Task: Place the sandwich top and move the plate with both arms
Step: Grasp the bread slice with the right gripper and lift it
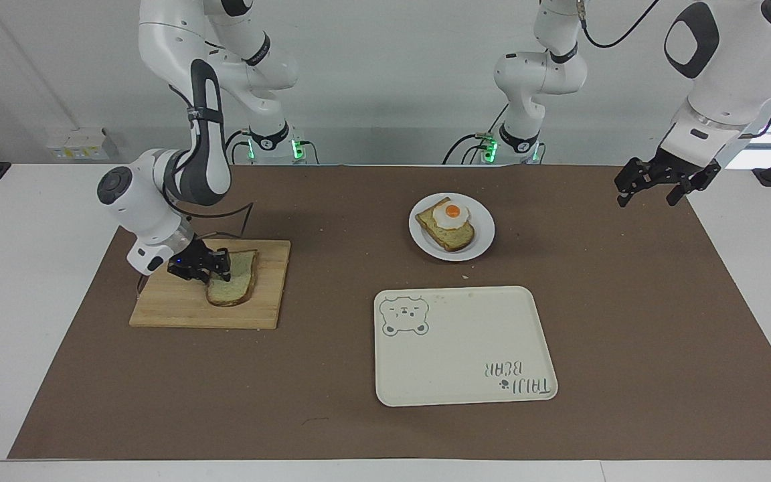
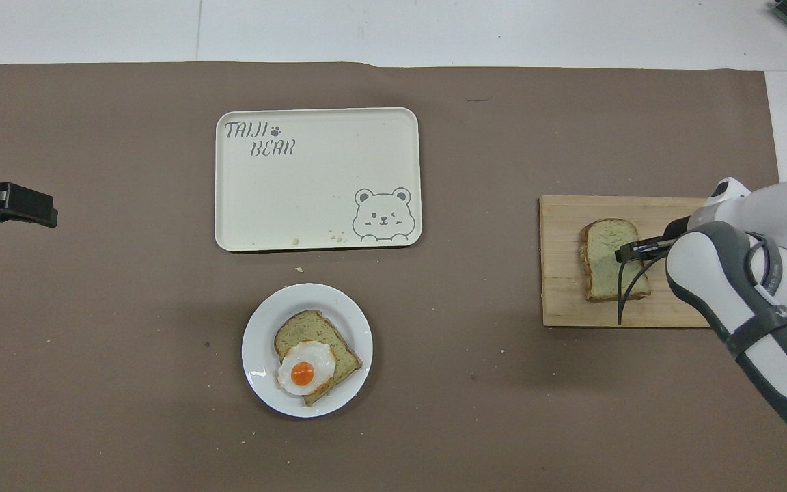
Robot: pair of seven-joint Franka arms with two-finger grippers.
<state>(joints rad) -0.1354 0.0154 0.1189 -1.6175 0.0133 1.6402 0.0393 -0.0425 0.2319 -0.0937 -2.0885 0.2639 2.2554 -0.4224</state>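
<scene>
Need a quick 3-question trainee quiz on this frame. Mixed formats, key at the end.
1. True or false: the plain bread slice already lies on the plate.
2. The right gripper is at: A) the bear tray, B) the bread on the wooden board, C) the plate.
3. What sits on the toast on the plate?

Key: 1 false, it lies on the board. 2 B; the left gripper waits open over the mat's edge. 3 a fried egg.

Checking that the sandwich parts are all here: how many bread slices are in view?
2. The sandwich top lies on the wooden board at the right arm's end of the table. The toast slice lies under the fried egg on the plate. None seems hidden.
</scene>
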